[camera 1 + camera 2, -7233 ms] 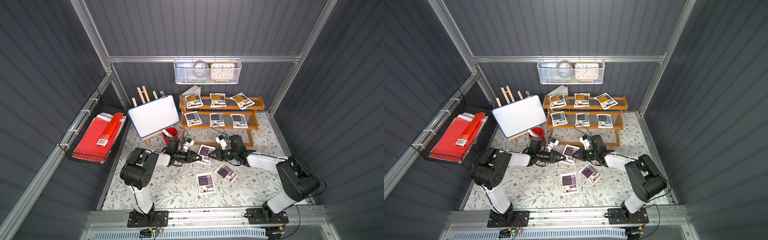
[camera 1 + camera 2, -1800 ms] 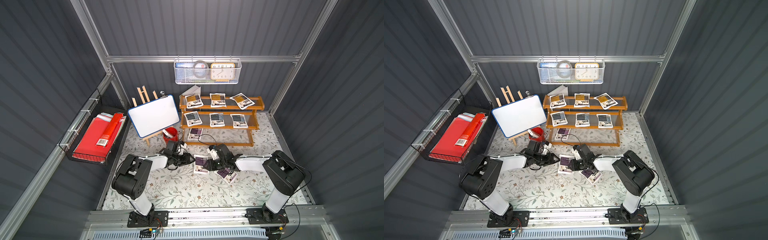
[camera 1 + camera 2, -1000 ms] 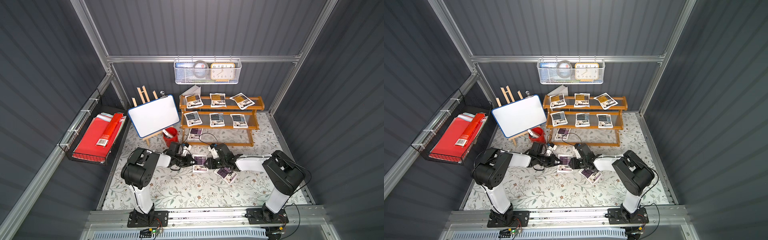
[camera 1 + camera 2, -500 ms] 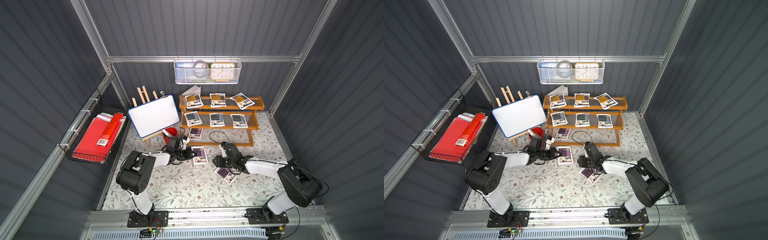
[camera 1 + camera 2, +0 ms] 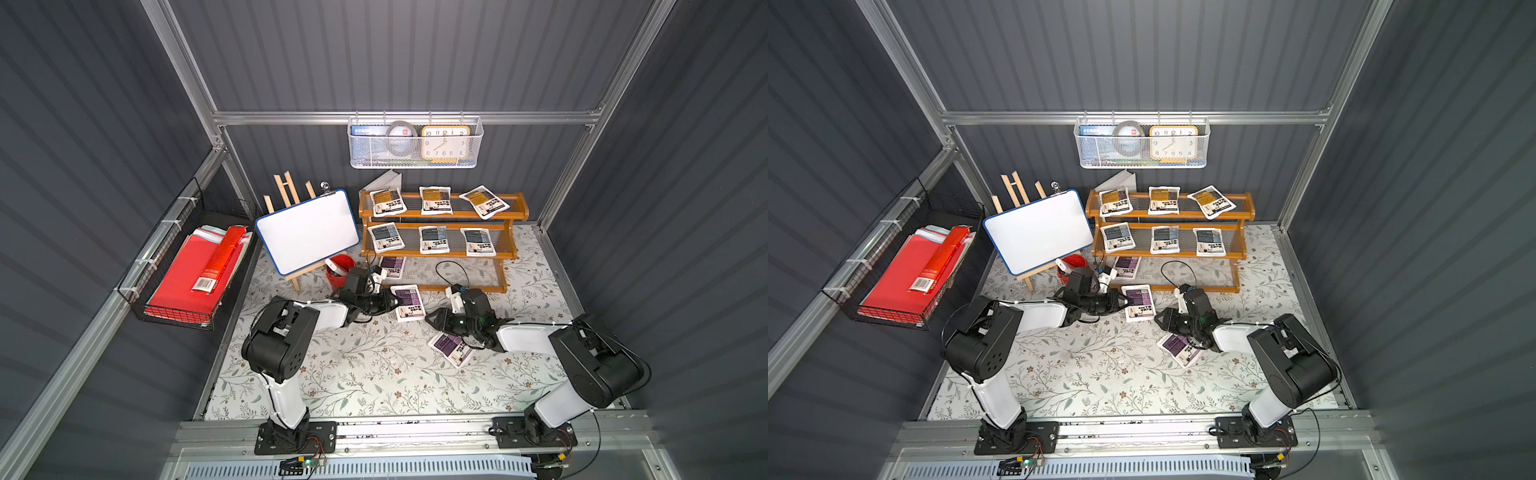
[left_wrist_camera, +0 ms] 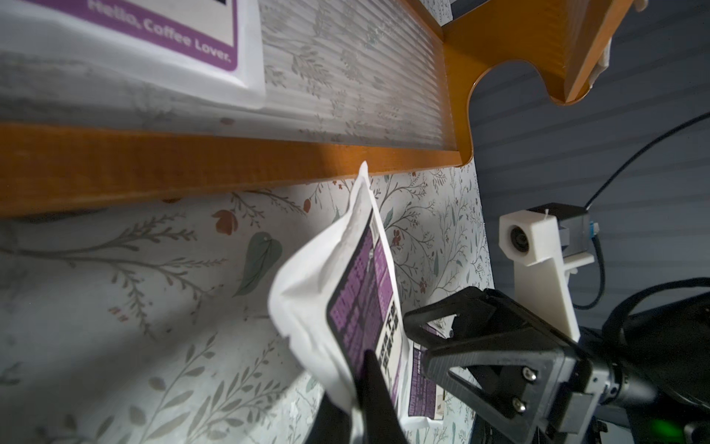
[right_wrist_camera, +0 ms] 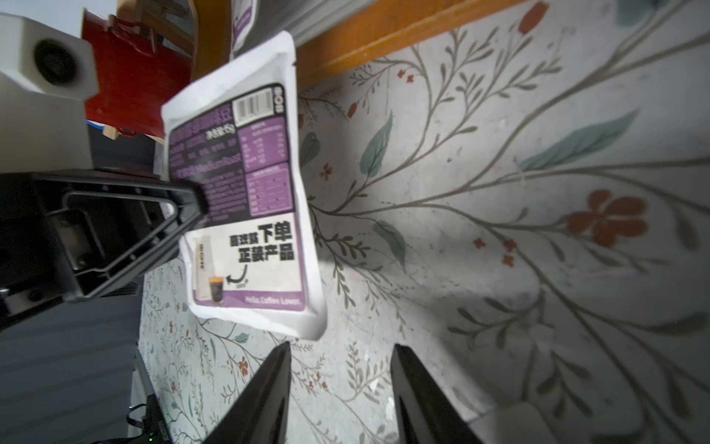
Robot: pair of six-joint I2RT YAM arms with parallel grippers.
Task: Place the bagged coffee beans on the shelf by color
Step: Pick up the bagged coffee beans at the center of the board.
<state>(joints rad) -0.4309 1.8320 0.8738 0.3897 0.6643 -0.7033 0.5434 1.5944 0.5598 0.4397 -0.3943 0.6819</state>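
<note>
Two fingers of the left gripper (image 5: 394, 303) pinch one edge of a purple pouch (image 5: 409, 302), holding it tilted above the mat (image 5: 374, 374) just in front of the shelf (image 5: 520, 206). The right gripper (image 7: 340, 348) is spread and empty, near that pouch's lower edge but apart from it. A second purple pouch (image 5: 392, 266) lies on the bottom tier and a third purple pouch (image 5: 451, 349) lies on the mat beside the right gripper.

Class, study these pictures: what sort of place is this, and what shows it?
Likely a robot test cell staged as a storeroom: ribbed grey walls, two robot arms mounted on a front rail, and a wooden shelf stocked with coffee pouches.
</note>
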